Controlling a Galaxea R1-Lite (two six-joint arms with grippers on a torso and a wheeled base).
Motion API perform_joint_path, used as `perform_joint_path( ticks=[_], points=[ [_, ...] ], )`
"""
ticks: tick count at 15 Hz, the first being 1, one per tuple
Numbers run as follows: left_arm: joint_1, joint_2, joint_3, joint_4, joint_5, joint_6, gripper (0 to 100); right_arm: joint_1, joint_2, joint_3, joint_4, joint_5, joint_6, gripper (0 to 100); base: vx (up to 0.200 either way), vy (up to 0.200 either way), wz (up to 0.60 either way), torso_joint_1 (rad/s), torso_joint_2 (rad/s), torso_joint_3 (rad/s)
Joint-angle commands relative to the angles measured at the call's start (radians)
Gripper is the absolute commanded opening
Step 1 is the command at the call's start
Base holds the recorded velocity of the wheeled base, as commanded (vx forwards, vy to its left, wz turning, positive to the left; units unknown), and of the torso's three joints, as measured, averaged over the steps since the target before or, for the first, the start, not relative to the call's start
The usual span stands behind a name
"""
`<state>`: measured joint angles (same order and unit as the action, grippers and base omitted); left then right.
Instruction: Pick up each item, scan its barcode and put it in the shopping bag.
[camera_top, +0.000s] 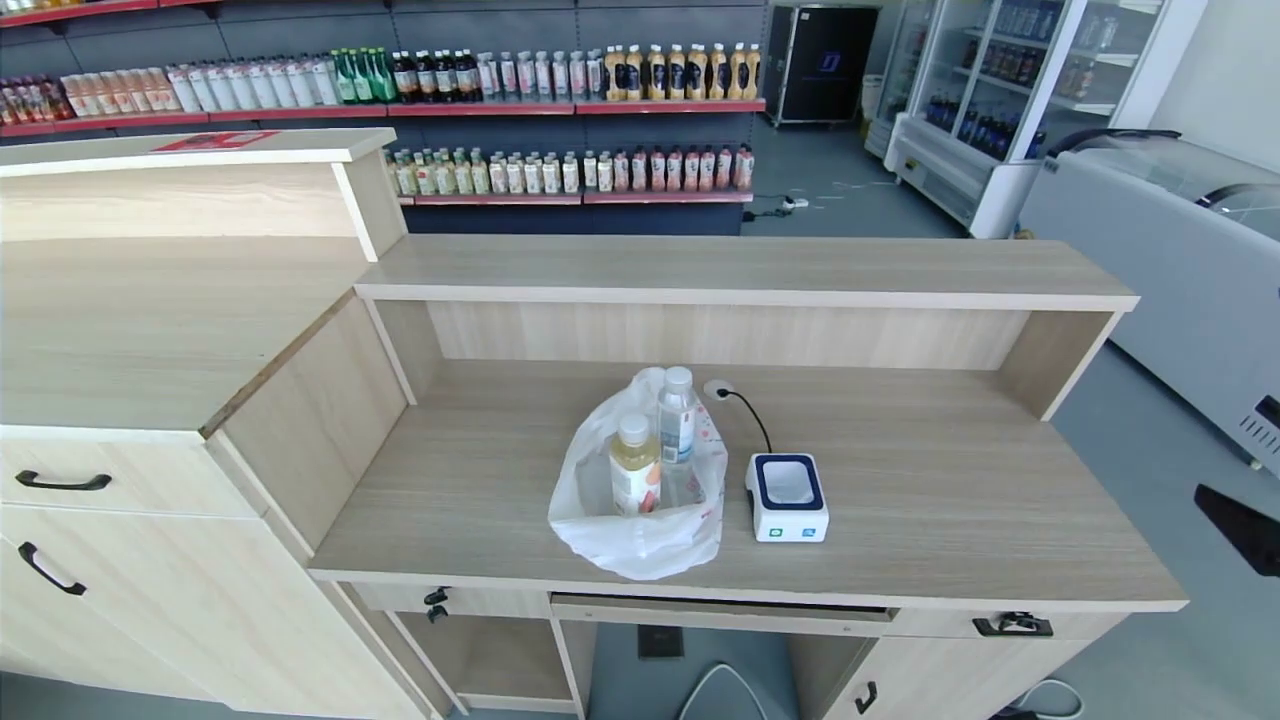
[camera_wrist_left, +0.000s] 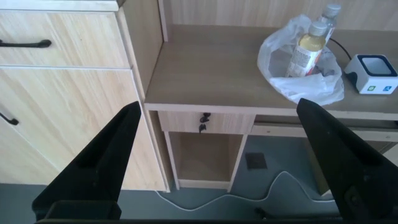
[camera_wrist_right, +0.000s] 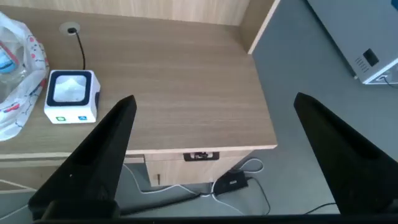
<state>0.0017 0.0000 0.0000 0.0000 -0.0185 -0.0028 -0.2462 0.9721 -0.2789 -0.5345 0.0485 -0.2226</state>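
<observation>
Head view shows us the yellow bottle (camera_top: 635, 472) and clear bottle (camera_top: 678, 420) upright in the shopping bag (camera_top: 600, 525) just beside the scanner (camera_top: 787, 497) on the bench (camera_top: 950, 500), so we judge packing done, hence left gripper (camera_wrist_left: 217, 109) and right gripper (camera_wrist_right: 214, 99) splayed apart, empty, short of the scanner.

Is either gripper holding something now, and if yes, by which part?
Nothing is held. The left gripper and the right gripper are both open and empty. The yellow bottle and the clear bottle stand in the shopping bag.
</observation>
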Motion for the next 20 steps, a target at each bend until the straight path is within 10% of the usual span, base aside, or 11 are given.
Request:
perform_joint_path(
  ticks=[1, 11, 20],
  points=[
    [0.000, 0.000, 0.000, 0.000, 0.000, 0.000, 100, -0.002, -0.211, 0.179, -0.004, 0.001, 0.005, 100, 0.000, 0.000, 0.00, 0.000, 0.00, 0.000],
    [0.000, 0.000, 0.000, 0.000, 0.000, 0.000, 100, 0.159, -0.856, 0.279, 0.421, -0.052, 0.084, 100, 0.000, 0.000, 0.00, 0.000, 0.00, 0.000],
    [0.000, 0.002, 0.000, 0.000, 0.000, 0.000, 100, 0.251, -0.969, 0.279, 0.507, -0.062, 0.235, 100, 0.000, 0.000, 0.00, 0.000, 0.00, 0.000]
  ],
)
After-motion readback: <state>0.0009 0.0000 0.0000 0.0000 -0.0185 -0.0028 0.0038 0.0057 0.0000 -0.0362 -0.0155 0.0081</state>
